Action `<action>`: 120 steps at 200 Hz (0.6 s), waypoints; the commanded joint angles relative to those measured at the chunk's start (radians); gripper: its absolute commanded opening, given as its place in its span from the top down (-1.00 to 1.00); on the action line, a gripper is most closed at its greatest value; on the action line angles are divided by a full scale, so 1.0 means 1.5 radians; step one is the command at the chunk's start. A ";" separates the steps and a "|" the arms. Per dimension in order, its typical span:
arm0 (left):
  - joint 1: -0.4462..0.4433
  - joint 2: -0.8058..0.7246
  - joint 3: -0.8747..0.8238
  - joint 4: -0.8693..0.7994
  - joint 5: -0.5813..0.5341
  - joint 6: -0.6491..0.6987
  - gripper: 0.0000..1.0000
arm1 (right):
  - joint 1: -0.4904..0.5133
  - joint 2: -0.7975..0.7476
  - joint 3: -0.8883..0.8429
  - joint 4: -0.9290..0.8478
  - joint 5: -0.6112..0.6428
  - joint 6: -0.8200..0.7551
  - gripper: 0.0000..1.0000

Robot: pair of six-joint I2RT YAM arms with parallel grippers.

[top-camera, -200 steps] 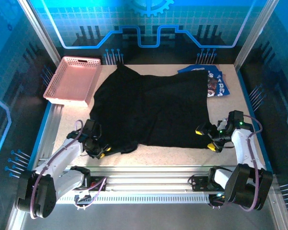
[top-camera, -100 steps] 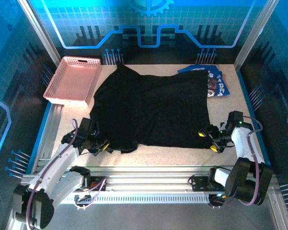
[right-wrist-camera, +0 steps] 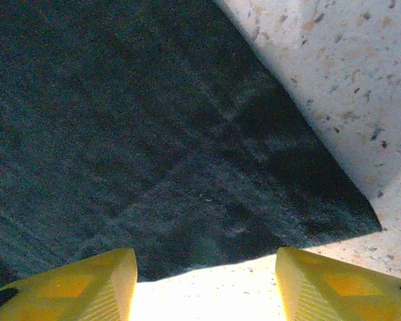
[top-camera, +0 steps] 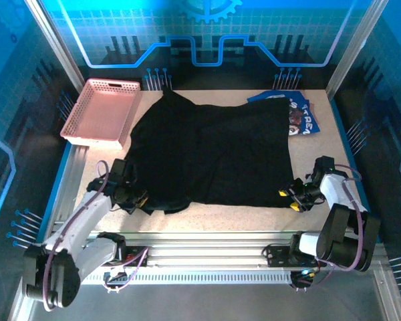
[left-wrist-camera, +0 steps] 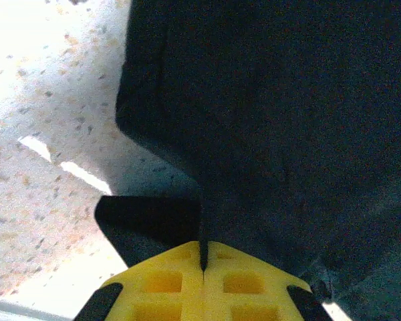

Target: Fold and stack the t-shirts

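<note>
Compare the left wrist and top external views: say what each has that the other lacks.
Left wrist: up close, the yellow jaws of the left gripper shut on a fold of the black t-shirt. Top external: the pink basket, the blue t-shirt at the far right, the right gripper open at the near right corner. Shared: black t-shirt, speckled table.

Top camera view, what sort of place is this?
Likely a robotics lab cell: an aluminium-framed enclosure with blue panels, two robot arms bolted at a speckled table, a black t-shirt spread out.
</note>
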 commanded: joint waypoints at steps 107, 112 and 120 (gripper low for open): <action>0.087 -0.010 0.047 -0.007 0.026 0.025 -0.69 | 0.054 0.027 0.025 0.025 -0.013 0.006 -0.19; 0.083 -0.027 0.046 -0.039 0.023 0.023 -0.69 | 0.056 0.026 0.028 0.023 -0.013 0.006 -0.19; 0.073 -0.051 0.047 -0.088 0.012 0.023 -0.67 | 0.057 0.025 0.031 0.021 -0.014 0.005 -0.19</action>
